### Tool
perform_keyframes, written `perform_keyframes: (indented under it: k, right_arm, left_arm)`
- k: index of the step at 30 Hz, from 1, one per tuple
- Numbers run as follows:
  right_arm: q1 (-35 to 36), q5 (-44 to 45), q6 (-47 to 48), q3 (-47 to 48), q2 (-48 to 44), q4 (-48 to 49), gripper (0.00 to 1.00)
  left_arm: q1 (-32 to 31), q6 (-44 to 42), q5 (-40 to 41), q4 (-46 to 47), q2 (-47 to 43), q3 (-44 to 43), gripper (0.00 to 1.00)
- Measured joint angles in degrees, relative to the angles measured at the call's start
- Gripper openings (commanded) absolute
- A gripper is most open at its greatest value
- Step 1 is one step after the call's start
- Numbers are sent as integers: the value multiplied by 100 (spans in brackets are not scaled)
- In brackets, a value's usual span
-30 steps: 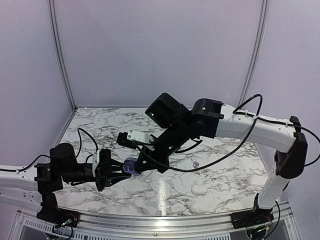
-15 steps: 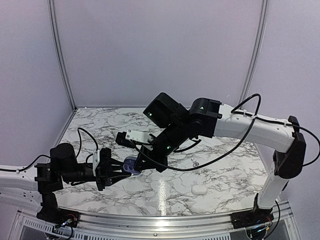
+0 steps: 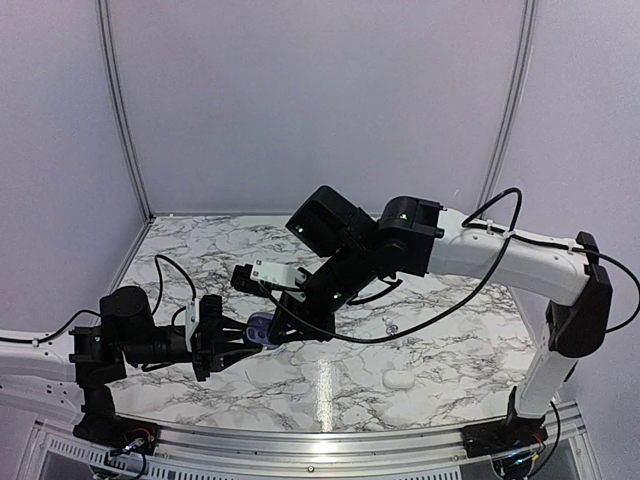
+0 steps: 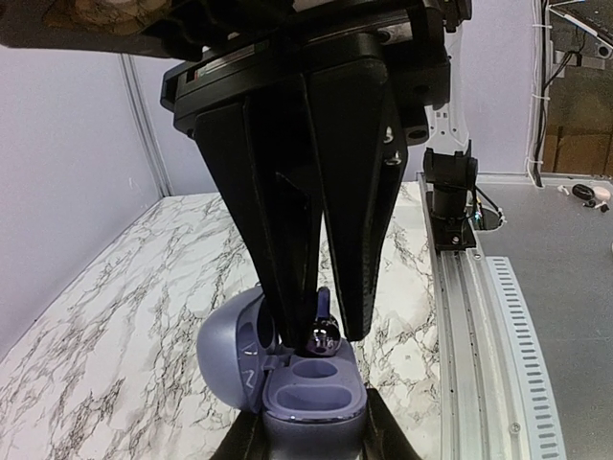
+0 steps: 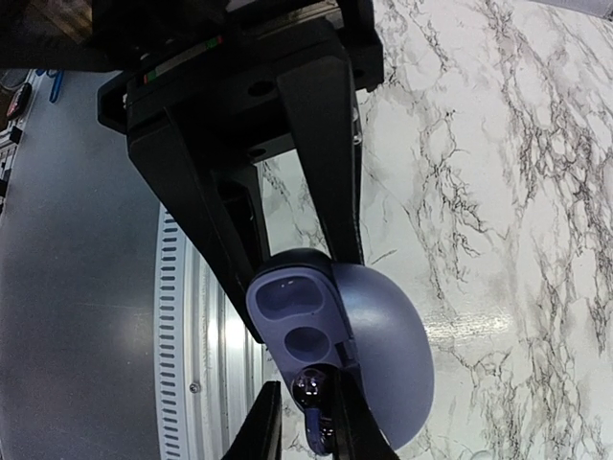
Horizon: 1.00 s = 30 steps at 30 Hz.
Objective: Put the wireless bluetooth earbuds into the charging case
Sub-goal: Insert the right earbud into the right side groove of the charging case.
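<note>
The purple charging case (image 3: pixel 262 330) is gripped at its base by the left tool (image 3: pixel 243 342), which is closed on it. It is held well above the desk (image 3: pixel 430 340) at the near left, with the lid (image 5: pixel 383 355) swung open and the hollows turned upward. This hold is judged to serve two ends: the hollows are presented to the other arm, and the case is braced against a push from above.

The right tool (image 5: pixel 306 422) is angled steeply down from the far right, and its two fingers (image 4: pixel 359 192) are pointed into the open mouth of the case. A dark, shiny earbud (image 4: pixel 323 335) with a purple stem is seen between the fingertips, just above the hollow next to the lid. Its rounded end is turned down toward that hollow, presumably so that it can be lowered straight in. The jaws are set narrowly apart about the earbud; whether it is pinched or already let go cannot be told. In the right wrist view both hollows are seen bare, so the earbud is judged not yet seated.

A white case (image 3: pixel 398 380) is left lying on the desk at the near right, well apart from both tools.
</note>
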State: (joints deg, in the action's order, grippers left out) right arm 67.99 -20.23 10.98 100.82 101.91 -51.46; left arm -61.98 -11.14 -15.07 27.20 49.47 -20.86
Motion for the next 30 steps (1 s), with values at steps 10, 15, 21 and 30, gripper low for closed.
perform_keyframes:
  k: [10,15,21,30]
  right_arm:
    - [4,-24,-2,63,-2,15,23]
    - [4,-24,-2,63,-7,35,24]
    - [4,-24,0,70,-9,46,26]
    - [22,-24,4,168,-26,127,27]
  left_arm:
    - [0,9,66,98,0,2,0]
    - [0,20,83,118,0,4,0]
    - [0,22,107,122,0,4,0]
    - [9,42,125,273,0,4,0]
